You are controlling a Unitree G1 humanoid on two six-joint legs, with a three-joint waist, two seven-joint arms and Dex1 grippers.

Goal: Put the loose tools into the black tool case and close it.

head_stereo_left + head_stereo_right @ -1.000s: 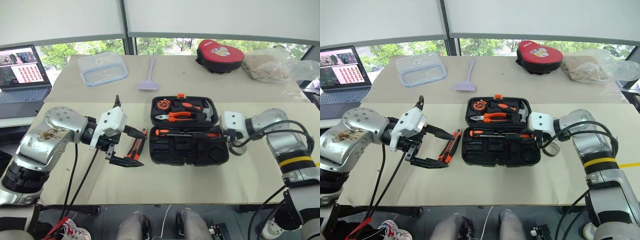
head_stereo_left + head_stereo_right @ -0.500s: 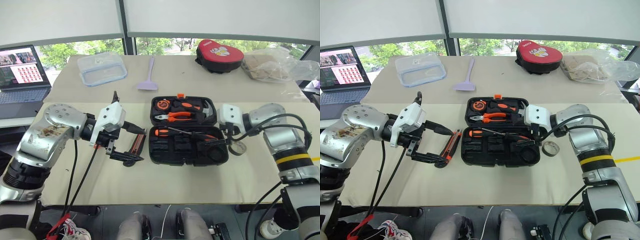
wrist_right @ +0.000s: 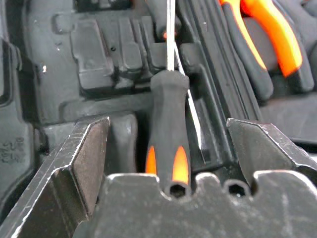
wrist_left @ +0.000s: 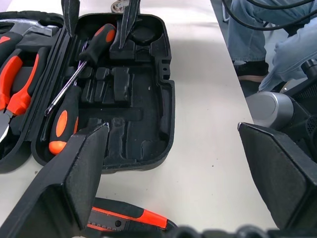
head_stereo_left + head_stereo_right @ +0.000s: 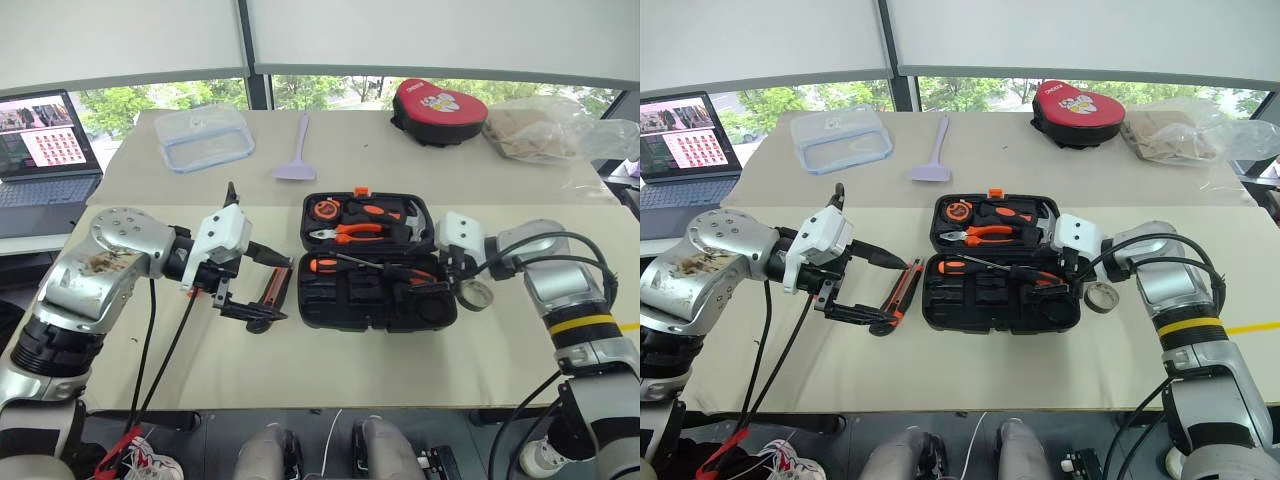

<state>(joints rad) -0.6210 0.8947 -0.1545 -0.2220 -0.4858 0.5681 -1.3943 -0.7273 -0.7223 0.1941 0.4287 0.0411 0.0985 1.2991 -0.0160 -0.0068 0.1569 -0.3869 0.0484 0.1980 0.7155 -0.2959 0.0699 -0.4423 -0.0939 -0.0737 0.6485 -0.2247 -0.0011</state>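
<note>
Centre table: I see the black tool case (image 5: 372,262) lying open, both screwdrivers (image 5: 375,268) in its front half.
Right gripper (image 5: 1068,268): jaws spread over a screwdriver handle at the case's 3 o'clock; I judge that tool just placed.
Left gripper (image 5: 262,283): jaws spread, empty, over the utility knife (image 5: 270,293) at the case's 9 o'clock.
Tape roll (image 5: 476,294): loose at 3 o'clock.
Next: close the right gripper on the screwdriver handle.

Beside the black tool case (image 5: 370,265), the utility knife (image 5: 271,294) is partly hidden by the left gripper (image 5: 252,285). A laptop (image 5: 42,150) left of it is cut off by the frame.
</note>
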